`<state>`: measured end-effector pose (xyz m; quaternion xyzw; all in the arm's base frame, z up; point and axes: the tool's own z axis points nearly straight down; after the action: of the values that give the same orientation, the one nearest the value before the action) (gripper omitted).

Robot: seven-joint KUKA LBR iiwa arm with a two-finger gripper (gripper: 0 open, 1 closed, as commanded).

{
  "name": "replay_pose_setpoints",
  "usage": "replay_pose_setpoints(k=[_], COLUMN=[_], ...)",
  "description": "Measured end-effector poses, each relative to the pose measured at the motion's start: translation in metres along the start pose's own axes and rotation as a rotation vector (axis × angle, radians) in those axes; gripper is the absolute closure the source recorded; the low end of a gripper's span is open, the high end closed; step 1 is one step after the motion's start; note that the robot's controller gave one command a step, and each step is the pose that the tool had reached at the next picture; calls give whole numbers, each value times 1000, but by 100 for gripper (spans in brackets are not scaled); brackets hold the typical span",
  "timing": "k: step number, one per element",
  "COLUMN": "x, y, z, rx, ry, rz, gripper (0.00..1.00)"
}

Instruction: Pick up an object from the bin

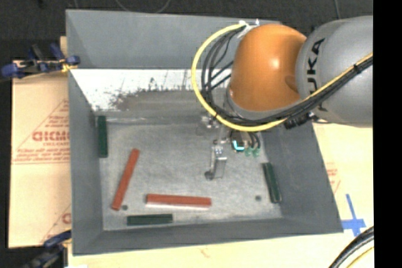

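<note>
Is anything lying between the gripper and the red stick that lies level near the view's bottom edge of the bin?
Nothing visible does. The gripper hangs over bare bin floor, and only that bare floor separates it from the red stick, which lies below and left of it in the view.

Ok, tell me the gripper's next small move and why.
Probably shift the gripper toward the bin's near wall and slightly left, over the red stick. It hangs above bare bin floor, and that flat-lying stick's right end is the nearest thing to it.
</note>
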<state>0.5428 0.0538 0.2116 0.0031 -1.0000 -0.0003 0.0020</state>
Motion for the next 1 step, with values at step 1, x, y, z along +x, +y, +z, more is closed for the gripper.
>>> replay_pose_setpoints(k=[1], x=[51], y=[39], z=[144], rx=[1], ry=[-5], rz=[-298], gripper=[0])
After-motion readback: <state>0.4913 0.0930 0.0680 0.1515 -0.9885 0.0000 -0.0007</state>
